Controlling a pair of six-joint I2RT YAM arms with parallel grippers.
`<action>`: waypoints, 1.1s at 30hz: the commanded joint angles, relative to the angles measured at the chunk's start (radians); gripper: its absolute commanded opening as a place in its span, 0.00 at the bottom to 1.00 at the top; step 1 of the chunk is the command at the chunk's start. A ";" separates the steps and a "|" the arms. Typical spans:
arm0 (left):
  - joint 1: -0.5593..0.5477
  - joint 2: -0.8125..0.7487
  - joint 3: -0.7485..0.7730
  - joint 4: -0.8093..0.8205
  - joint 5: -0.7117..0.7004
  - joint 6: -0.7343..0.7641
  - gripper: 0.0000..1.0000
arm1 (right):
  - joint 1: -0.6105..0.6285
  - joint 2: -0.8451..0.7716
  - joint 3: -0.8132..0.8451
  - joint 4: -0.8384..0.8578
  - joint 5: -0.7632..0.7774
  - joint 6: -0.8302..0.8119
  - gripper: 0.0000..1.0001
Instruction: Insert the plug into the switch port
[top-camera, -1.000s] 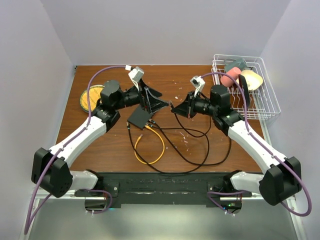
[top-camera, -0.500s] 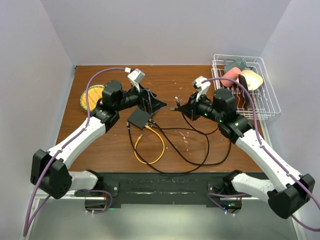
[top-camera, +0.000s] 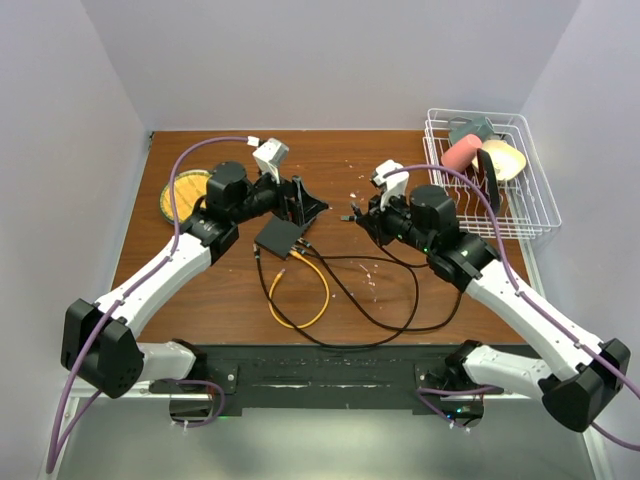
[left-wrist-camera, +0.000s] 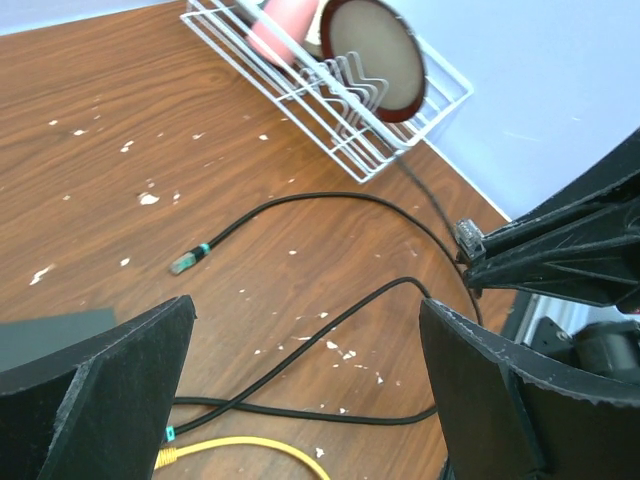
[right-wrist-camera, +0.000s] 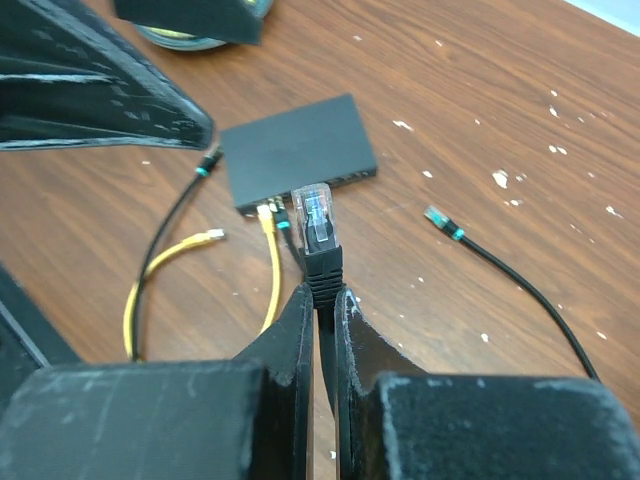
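Right jaws clamped on the plug, left jaws gaping and empty.
The right gripper (right-wrist-camera: 322, 300) pinches the black boot of the clear-tipped plug (right-wrist-camera: 314, 215), held in the air well apart from the switch (right-wrist-camera: 298, 150). From above, the switch lies at eight o'clock from it, and the switch ports (right-wrist-camera: 350, 180) line the edge facing the plug. The left gripper (top-camera: 300, 205) hovers at the switch's one o'clock.

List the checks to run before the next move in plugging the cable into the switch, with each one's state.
1. Grip: right gripper shut on plug: ok.
2. Plug tip protrudes past the fingertips, facing the switch: ok.
3. Switch held steady: not ok; left gripper open, empty.
4. Free port visible: cannot tell; yellow cable occupies one.
5. Plug at a port: not ok; apart from switch.
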 joint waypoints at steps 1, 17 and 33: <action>0.008 0.002 0.068 -0.048 -0.094 0.043 1.00 | 0.004 0.051 0.049 0.019 0.068 -0.009 0.00; 0.211 0.301 0.177 -0.151 -0.103 -0.026 1.00 | 0.002 0.450 0.195 0.111 0.077 0.014 0.00; 0.324 0.603 0.233 -0.085 -0.036 0.018 0.95 | 0.001 0.808 0.357 0.079 -0.007 -0.043 0.00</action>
